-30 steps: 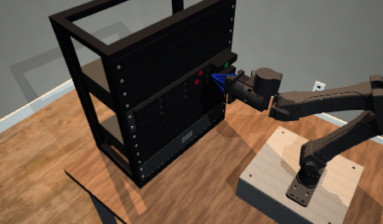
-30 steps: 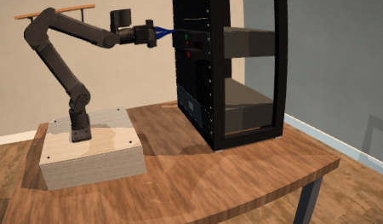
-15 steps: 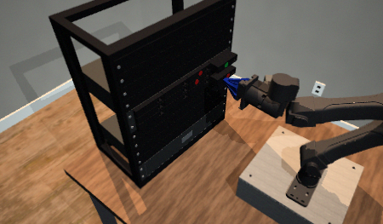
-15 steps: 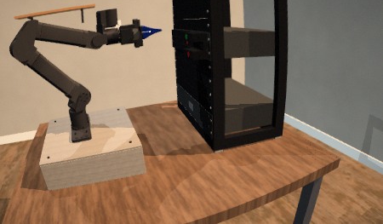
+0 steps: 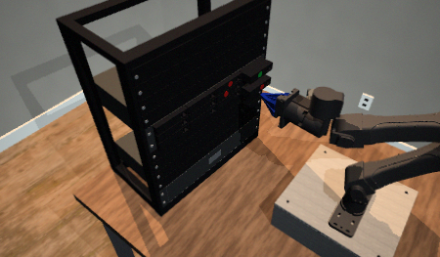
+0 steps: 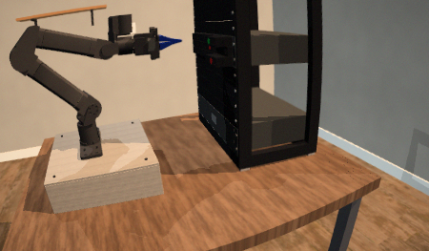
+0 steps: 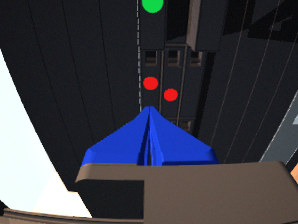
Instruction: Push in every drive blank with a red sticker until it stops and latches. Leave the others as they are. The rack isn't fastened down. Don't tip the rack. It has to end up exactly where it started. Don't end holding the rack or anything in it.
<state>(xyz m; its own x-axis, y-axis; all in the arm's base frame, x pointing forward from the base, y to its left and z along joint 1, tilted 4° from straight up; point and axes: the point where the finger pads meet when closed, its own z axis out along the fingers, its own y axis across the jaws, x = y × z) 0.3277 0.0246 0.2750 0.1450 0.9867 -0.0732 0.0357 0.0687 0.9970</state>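
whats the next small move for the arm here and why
Probably line the shut gripper up with the protruding blank carrying the red sticker and ease forward. The jaws are shut on nothing and hang clear of the rack front. That blank sticks out just below the green-stickered one, which should be left alone. A gentle, square push suits an unfastened rack.

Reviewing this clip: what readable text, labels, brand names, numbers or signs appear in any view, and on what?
No readable text in any view.
Rack: no words or numbers; front panels plain dark.
Drive blanks: only coloured dot stickers, one green sticker and red stickers, no lettering.
Grey panel low on the rack front: blank or too blurred to tell.
Gripper, shut and empty: no markings.
Wall outlet: no print.
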